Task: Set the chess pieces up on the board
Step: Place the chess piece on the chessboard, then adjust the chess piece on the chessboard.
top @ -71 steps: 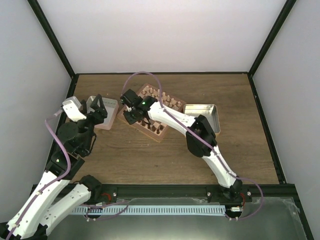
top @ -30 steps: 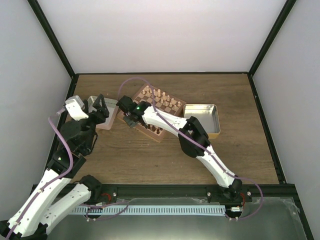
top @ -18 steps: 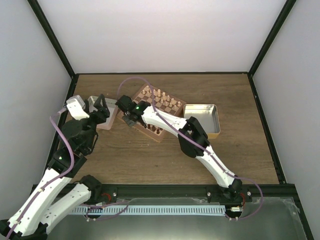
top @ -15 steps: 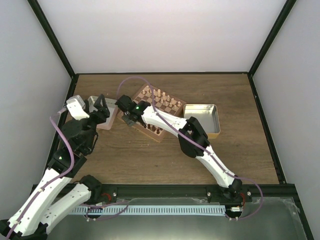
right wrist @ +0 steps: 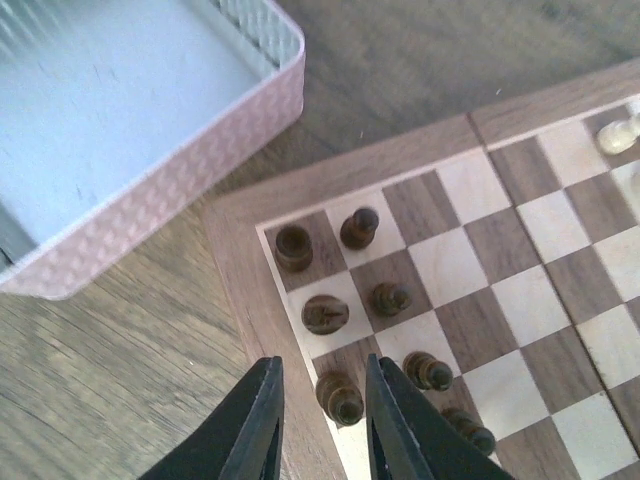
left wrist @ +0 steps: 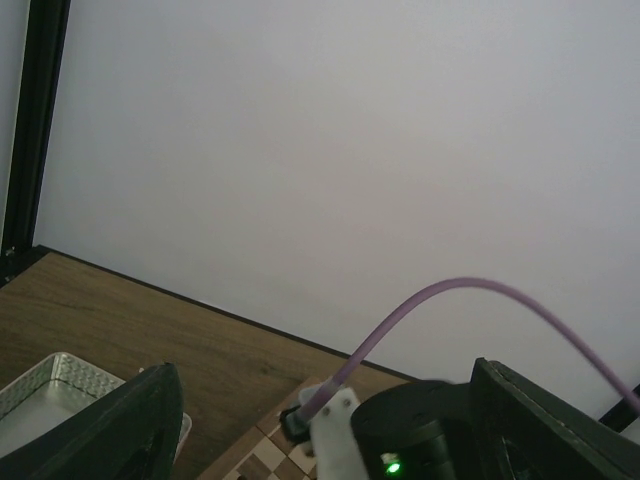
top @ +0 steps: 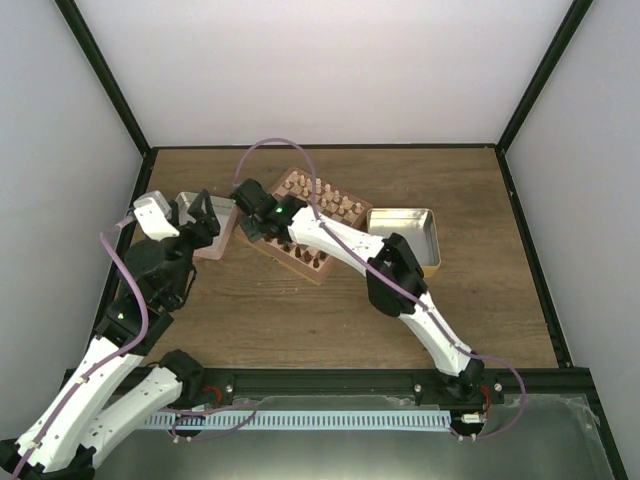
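Light and dark brown checkered board [right wrist: 470,250] with tan border, dark brown pieces [right wrist: 358,228], cream piece [right wrist: 615,135], pinkish dimpled tin [right wrist: 170,185], brown wood-grain table [right wrist: 120,400].

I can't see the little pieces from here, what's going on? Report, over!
Left tool open, empty, off the board. Right tool open over a dark piece standing at the board's edge. Pink tin close by the board's corner.

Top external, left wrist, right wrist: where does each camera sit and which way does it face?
Top external: above and behind the bases, looking down on the table; left arm and right arm show.
Left wrist: on its arm, tilted up at the back wall; left claw fingers at the bottom corners.
Right wrist: on its arm, looking down on the board corner; right claw fingers at the bottom edge.
Shared: all three catch the board and the tin beside it.
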{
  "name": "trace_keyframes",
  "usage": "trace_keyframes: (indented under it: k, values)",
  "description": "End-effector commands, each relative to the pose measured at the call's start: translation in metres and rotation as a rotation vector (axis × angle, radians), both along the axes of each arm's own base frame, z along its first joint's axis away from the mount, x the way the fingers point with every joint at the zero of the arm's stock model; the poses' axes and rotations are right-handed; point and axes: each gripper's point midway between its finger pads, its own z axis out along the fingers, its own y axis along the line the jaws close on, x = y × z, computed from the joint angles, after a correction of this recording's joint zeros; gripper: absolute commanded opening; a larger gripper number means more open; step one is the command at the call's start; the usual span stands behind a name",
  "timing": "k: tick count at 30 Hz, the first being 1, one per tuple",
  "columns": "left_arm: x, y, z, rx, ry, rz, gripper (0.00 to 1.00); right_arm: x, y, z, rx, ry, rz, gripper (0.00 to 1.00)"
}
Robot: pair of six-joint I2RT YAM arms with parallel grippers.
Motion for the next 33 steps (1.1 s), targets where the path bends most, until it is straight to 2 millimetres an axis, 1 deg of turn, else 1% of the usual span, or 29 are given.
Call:
trace_keyframes:
  k: [1, 4, 6, 9, 11, 12, 15, 18, 20, 23, 24, 27, 29, 30, 33]
  values:
    - [0.000, -0.001, -0.008, 0.001, 0.021, -0.010, 0.80, 0.001, -0.002, 0.048, 0.088, -0.059, -0.052, 0.26]
    - [0.001, -0.003, -0.014, -0.005, 0.039, -0.016, 0.80, 0.001, -0.010, 0.055, 0.095, -0.058, -0.080, 0.27]
    - [0.002, -0.005, -0.023, -0.013, 0.066, -0.022, 0.80, 0.001, -0.018, 0.066, 0.122, -0.063, -0.103, 0.27]
    - [0.005, -0.010, -0.047, -0.033, 0.133, -0.037, 0.79, 0.000, -0.034, 0.079, 0.181, -0.064, -0.140, 0.27]
    - [0.007, -0.015, -0.066, -0.046, 0.185, -0.049, 0.77, 0.001, -0.050, 0.089, 0.227, -0.065, -0.176, 0.27]
    - [0.009, -0.018, -0.077, -0.054, 0.216, -0.055, 0.73, 0.003, -0.059, 0.093, 0.248, -0.063, -0.198, 0.27]
    - [0.015, -0.034, -0.112, -0.071, 0.317, -0.104, 0.57, 0.005, -0.089, 0.103, 0.307, -0.054, -0.259, 0.27]
    - [0.022, -0.054, -0.150, -0.088, 0.422, -0.165, 0.40, 0.002, -0.118, 0.106, 0.347, -0.039, -0.300, 0.27]
    - [0.026, -0.065, -0.171, -0.109, 0.478, -0.196, 0.32, -0.001, -0.135, 0.103, 0.353, -0.029, -0.322, 0.27]
    - [0.035, -0.078, -0.197, -0.128, 0.556, -0.240, 0.24, -0.008, -0.158, 0.101, 0.370, -0.010, -0.340, 0.27]
    - [0.038, -0.080, -0.203, -0.144, 0.584, -0.256, 0.21, -0.012, -0.165, 0.095, 0.368, 0.000, -0.346, 0.27]
    - [0.049, -0.086, -0.224, -0.197, 0.656, -0.292, 0.15, -0.020, -0.181, 0.094, 0.390, -0.002, -0.352, 0.27]
    - [0.057, -0.086, -0.234, -0.223, 0.682, -0.302, 0.12, -0.027, -0.188, 0.098, 0.420, -0.016, -0.348, 0.27]
    - [0.063, -0.083, -0.239, -0.236, 0.694, -0.296, 0.10, -0.031, -0.190, 0.103, 0.442, -0.026, -0.341, 0.27]
    - [0.077, -0.080, -0.260, -0.270, 0.751, -0.291, 0.09, -0.041, -0.197, 0.112, 0.497, -0.049, -0.326, 0.27]
